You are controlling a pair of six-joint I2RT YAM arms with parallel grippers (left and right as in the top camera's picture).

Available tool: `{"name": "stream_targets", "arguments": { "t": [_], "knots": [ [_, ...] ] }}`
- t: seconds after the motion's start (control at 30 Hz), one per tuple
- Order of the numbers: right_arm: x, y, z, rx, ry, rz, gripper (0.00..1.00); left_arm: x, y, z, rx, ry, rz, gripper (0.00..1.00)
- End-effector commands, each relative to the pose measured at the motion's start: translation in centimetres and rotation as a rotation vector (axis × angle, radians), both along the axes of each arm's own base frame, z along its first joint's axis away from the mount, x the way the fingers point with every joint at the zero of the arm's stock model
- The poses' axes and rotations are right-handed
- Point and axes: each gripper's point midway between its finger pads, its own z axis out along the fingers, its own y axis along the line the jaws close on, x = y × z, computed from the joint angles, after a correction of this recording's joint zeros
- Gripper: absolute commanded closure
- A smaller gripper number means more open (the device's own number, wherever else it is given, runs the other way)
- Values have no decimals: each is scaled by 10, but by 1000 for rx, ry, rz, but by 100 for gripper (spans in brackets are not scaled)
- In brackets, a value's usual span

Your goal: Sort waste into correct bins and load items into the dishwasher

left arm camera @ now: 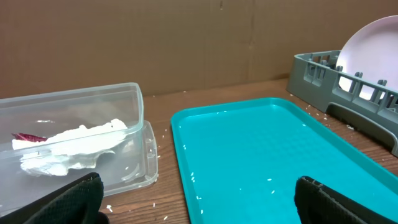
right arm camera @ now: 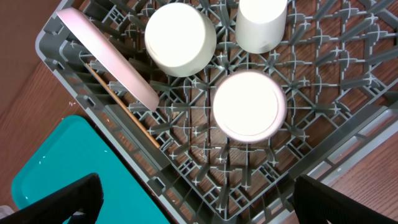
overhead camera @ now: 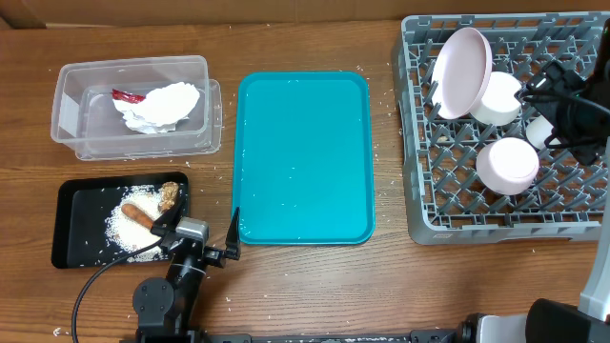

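The clear tub (overhead camera: 67, 105) at the back left holds a red wrapper (overhead camera: 127, 95) and a crumpled white napkin (overhead camera: 160, 105); both also show in the left wrist view, wrapper (left arm camera: 28, 137) and napkin (left arm camera: 71, 146). The black tray (overhead camera: 76, 205) holds white rice (overhead camera: 122, 229), a sausage (overhead camera: 138, 215) and a brown chunk (overhead camera: 171, 195). In the grey rack (overhead camera: 419, 191) a plate (overhead camera: 462, 71) leans on edge beside two upturned bowls (overhead camera: 498, 98) (overhead camera: 508, 164) and a cup (overhead camera: 540, 131). My left gripper (overhead camera: 200, 227) stands open and empty by the tray. My right gripper (overhead camera: 548, 105) hangs open above the rack.
A teal tray (overhead camera: 305, 157) lies in the middle of the table, with a few rice grains on and around it (left arm camera: 193, 180). In the right wrist view its corner (right arm camera: 56, 168) lies beside the rack's wall (right arm camera: 155, 168). A cardboard wall (left arm camera: 186, 43) stands behind the table.
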Motion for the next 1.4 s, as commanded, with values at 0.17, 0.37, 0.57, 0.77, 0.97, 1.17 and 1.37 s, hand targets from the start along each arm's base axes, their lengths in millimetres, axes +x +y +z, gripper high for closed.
{"name": "stream_targets", "arguments": {
  "t": [0.17, 0.37, 0.57, 0.77, 0.97, 1.17, 1.37],
  "knots": [
    [1, -2, 3, -11, -11, -5, 0, -1, -1, 1, -2, -8, -5, 0],
    [0, -2, 5, -13, -14, -5, 0, -1, -1, 1, -2, -8, -5, 0],
    [-7, 0, 17, -18, -52, -4, 0, -1, -1, 1, -2, -8, -5, 0],
    [-16, 12, 54, -49, -197, 25, 0, -1, -1, 1, -2, -8, -5, 0],
    [-28, 34, 86, -70, -353, 88, 0, -1, -1, 1, -2, -8, -5, 0],
    [-46, 58, 84, -74, -495, 160, 0, -1, -1, 1, -2, -8, -5, 0],
    [-66, 78, 50, -70, -637, 224, 0, -1, -1, 1, -2, -8, -5, 0]
  ]
}}
